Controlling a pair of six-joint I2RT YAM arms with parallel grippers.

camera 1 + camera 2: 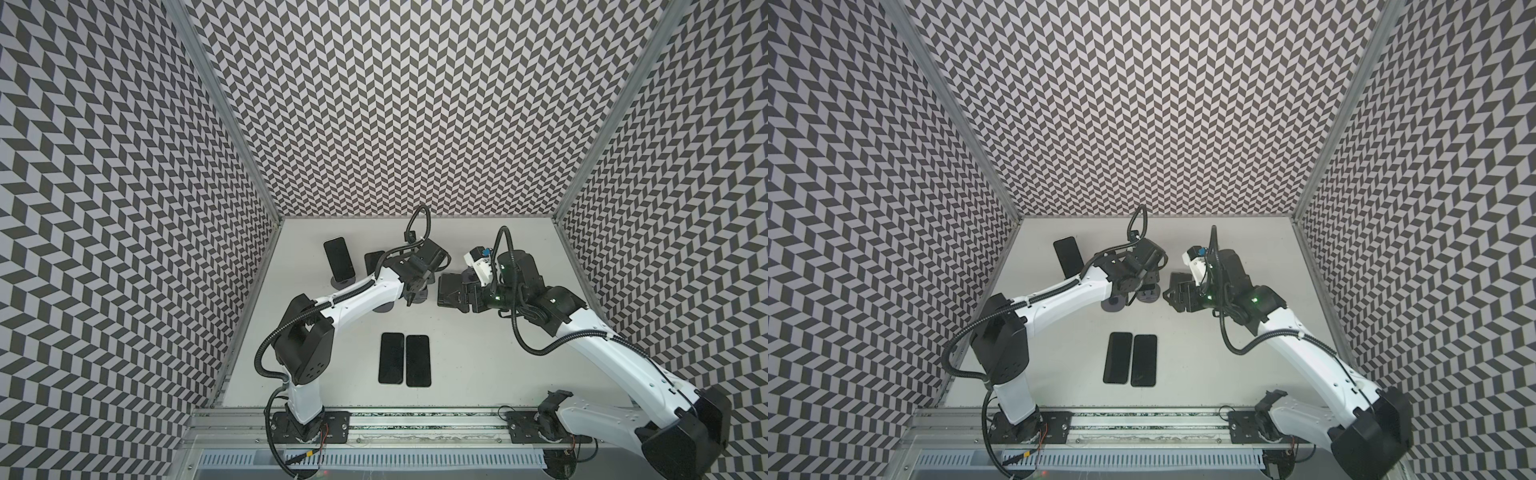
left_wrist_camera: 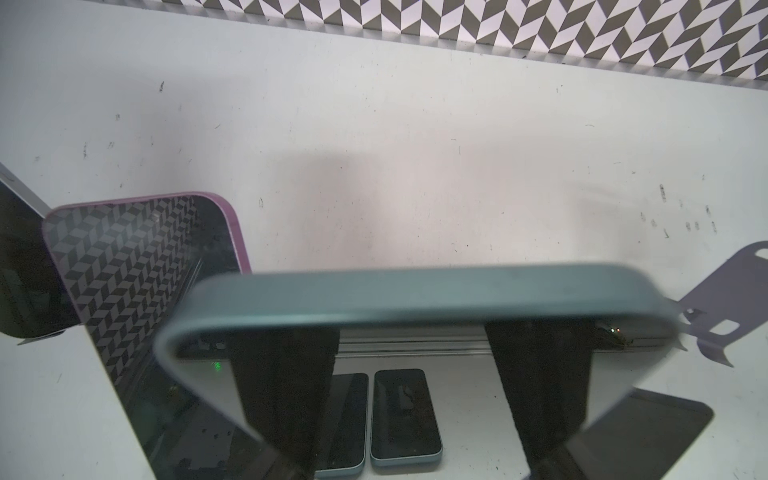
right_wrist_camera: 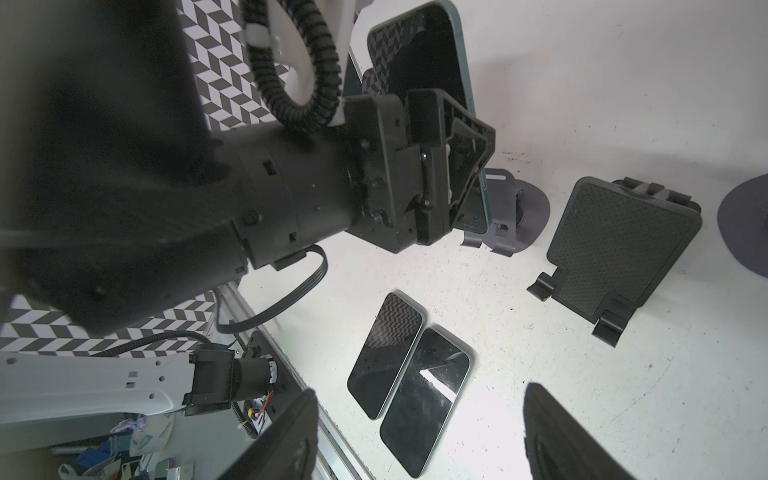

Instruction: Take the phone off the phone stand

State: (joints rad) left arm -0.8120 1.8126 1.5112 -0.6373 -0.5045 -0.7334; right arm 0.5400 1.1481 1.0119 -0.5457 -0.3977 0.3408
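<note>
Stereo pair overhead; wrist cameras near phone (image 2: 457, 299)

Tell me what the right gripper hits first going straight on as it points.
Probably the two flat phones on the table: they lie ahead between the open fingers of the right gripper. Depth is unclear.

1. The walls (image 1: 374, 104) carry a dark grey and white chevron pattern.
2. The worktop (image 1: 478, 353) is off-white with dark scuffs.
3. Both arms (image 1: 365, 301) (image 1: 623, 361) are white with black joints.
4. The teal-rimmed phone (image 2: 415, 291) has a glossy black screen.
5. The purple-rimmed phone (image 2: 137, 257) mirrors the chevrons on dark glass.
6. The two flat phones (image 3: 384, 353) (image 3: 424, 399) show black screens and pale blue-green rims.
7. The grey stand (image 3: 505, 216) is plain; the black stand (image 3: 623, 249) has a fine dotted texture.
</note>
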